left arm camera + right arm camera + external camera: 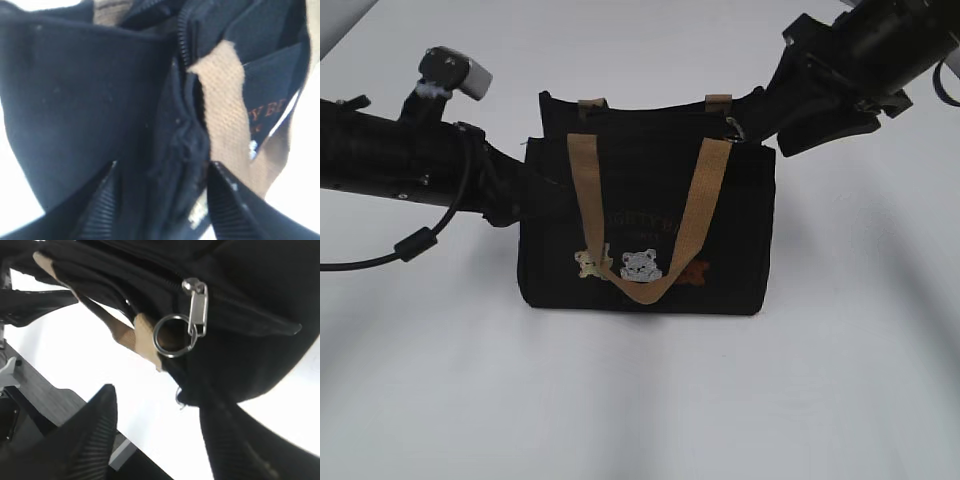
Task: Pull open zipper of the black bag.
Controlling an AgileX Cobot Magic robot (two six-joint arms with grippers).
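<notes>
Black bag [650, 215] upright on the white desk [640, 400], tan handle [650, 215] hanging down its front over the bear patches [640, 265]. Zipper [195, 307] at the bag's top right corner, silver ring pull [173, 336] dangling free below the slider, touched by nothing. Left hand [160, 200] pressed against the bag's left end, fingers [100, 205] spread apart with a fold of black fabric between them; grip on that fold impossible to confirm. Right hand [160, 440] just beside the bag's top right corner, below the zipper in the right wrist view, fingers [95, 435] parted and holding nothing. Tan strap [225, 105] next to the zipper teeth [182, 35] near the bag's left end.
</notes>
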